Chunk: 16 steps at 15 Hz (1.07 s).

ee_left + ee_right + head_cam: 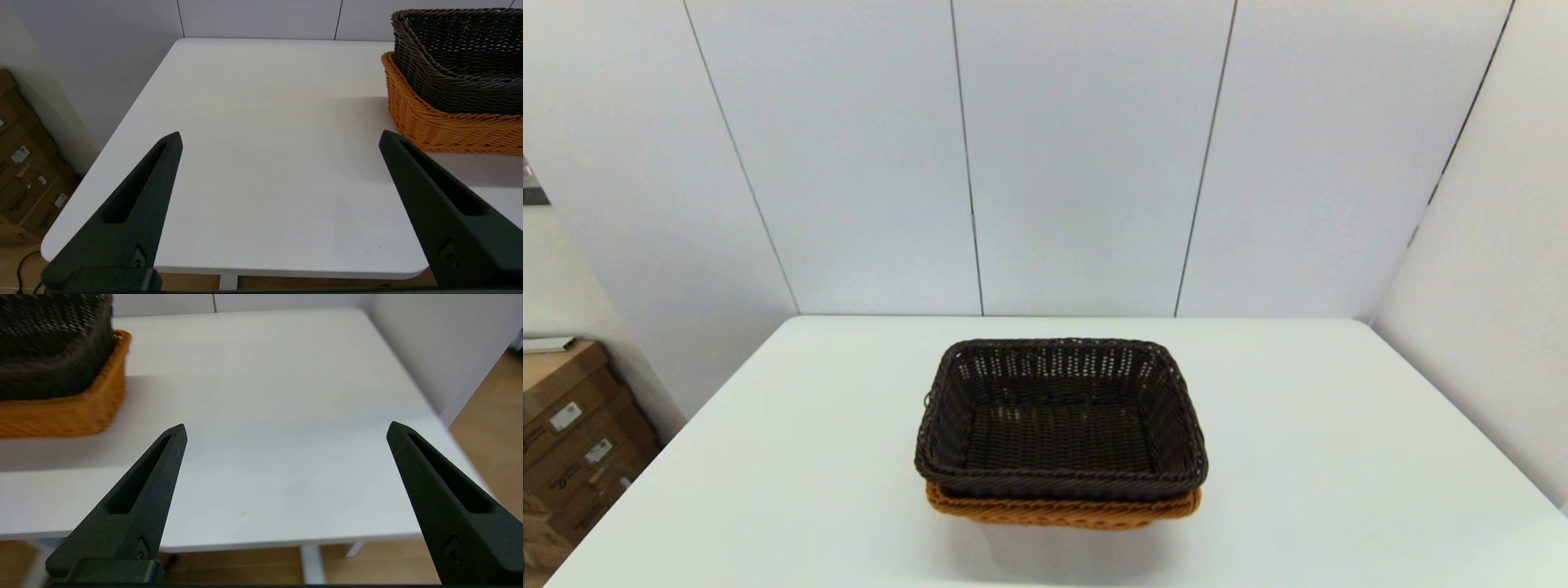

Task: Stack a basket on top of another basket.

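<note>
Dark brown basket (1060, 420) is sitting nested inside the orange-tan basket (1062, 513), upright, rims roughly level, stack done as it lies now. Only the near rim strip and near corners of the orange-tan one are showing under the dark one in the head view; in the left wrist view its side wall (441, 122) is showing below the dark basket (457, 61), and the dark one is sticking up above the tan rim. The pair is resting on the white desk (1298, 457), about midway between the left and right edges, somewhat closer to the near edge than to the far one.

Left gripper (280, 139) is held out in front of the desk's near edge, on the left, fingers spread wide, gripping nothing, well apart from the baskets, which are lying off to its right side. Right gripper (286, 430) is held out in front of the desk's near edge, on the right, fingers also spread wide, gripping nothing, with the stack (61, 408) off toward its left, not touching. Neither arm is showing in the head view.

Cardboard boxes (572, 441) are stacked on the floor past the desk's left edge, labels too small to read
</note>
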Each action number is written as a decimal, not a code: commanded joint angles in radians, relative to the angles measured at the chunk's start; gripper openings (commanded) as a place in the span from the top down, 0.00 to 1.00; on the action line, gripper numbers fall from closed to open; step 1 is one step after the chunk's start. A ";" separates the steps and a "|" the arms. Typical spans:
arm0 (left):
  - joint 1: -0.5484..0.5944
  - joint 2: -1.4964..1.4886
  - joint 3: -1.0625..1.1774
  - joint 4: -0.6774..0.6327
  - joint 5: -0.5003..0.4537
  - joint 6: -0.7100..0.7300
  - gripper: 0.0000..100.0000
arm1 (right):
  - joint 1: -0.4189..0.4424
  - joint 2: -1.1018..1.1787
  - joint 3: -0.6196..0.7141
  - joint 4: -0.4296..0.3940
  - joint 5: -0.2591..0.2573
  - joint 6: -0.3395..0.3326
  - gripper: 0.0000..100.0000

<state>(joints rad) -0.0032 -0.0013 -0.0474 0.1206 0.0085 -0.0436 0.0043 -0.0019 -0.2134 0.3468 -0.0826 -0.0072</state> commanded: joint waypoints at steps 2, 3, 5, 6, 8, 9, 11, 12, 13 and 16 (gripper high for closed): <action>0.000 0.000 0.000 0.001 0.001 -0.001 0.00 | 0.000 0.002 0.174 -0.347 0.024 -0.146 0.00; 0.000 0.001 0.000 0.001 0.001 -0.001 0.00 | 0.000 0.002 0.181 -0.353 0.037 -0.149 0.00; 0.000 0.001 0.000 0.001 0.001 -0.001 0.00 | 0.002 0.000 0.197 -0.362 0.095 -0.146 0.00; 0.000 0.001 0.000 0.001 0.001 -0.001 0.00 | 0.002 0.002 0.213 -0.350 0.116 -0.145 0.00; 0.000 0.001 0.000 0.001 0.001 -0.001 0.00 | 0.002 0.000 0.213 -0.348 0.124 -0.135 0.00; 0.000 0.000 0.000 0.001 0.001 -0.001 0.00 | 0.002 0.002 0.213 -0.348 0.124 -0.128 0.00; 0.000 0.000 0.000 0.001 0.001 -0.001 0.00 | 0.000 0.000 0.213 -0.347 0.122 -0.125 0.00; 0.000 0.001 0.000 0.001 0.001 -0.001 0.00 | 0.002 0.000 0.213 -0.348 0.122 -0.125 0.00; 0.000 0.000 0.000 0.001 0.001 -0.001 0.00 | 0.002 0.002 0.213 -0.347 0.122 -0.120 0.00; 0.000 0.001 0.000 0.001 0.001 -0.001 0.00 | 0.002 0.002 0.213 -0.348 0.121 -0.102 0.00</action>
<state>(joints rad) -0.0032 -0.0013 -0.0474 0.1206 0.0089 -0.0440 0.0057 -0.0017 0.0000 -0.0004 0.0374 -0.1091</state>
